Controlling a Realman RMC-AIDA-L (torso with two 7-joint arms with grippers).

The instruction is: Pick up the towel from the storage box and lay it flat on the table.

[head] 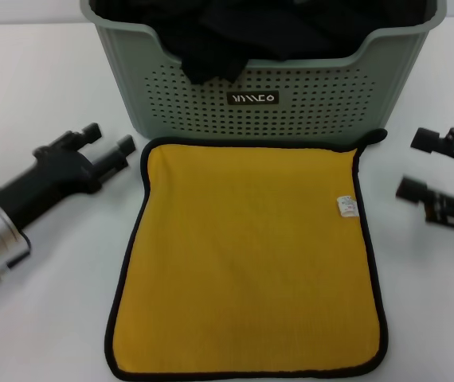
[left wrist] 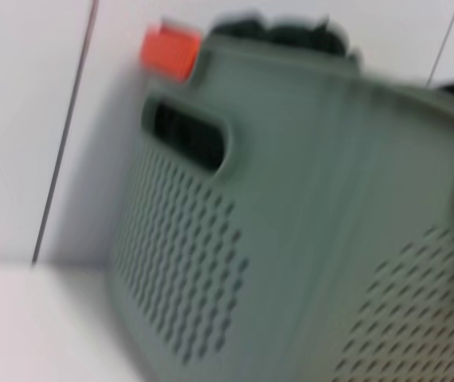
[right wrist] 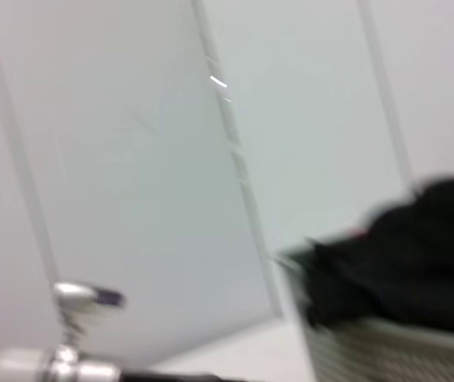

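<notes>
The towel (head: 247,259) lies spread flat on the white table (head: 44,72), mustard-yellow face up, with black edging and a small white tag near its right edge. It lies just in front of the sage storage box (head: 267,99), which holds a plain black cloth (head: 235,36). My left gripper (head: 109,145) is open and empty to the left of the towel. My right gripper (head: 414,165) is open and empty to the right of it. The box also shows in the left wrist view (left wrist: 291,231) and the right wrist view (right wrist: 386,350).
An orange-red object (left wrist: 170,50) shows behind the box's far corner in the left wrist view. A white panelled wall (right wrist: 131,159) stands behind the table. A metal fitting (right wrist: 76,334) shows low in the right wrist view.
</notes>
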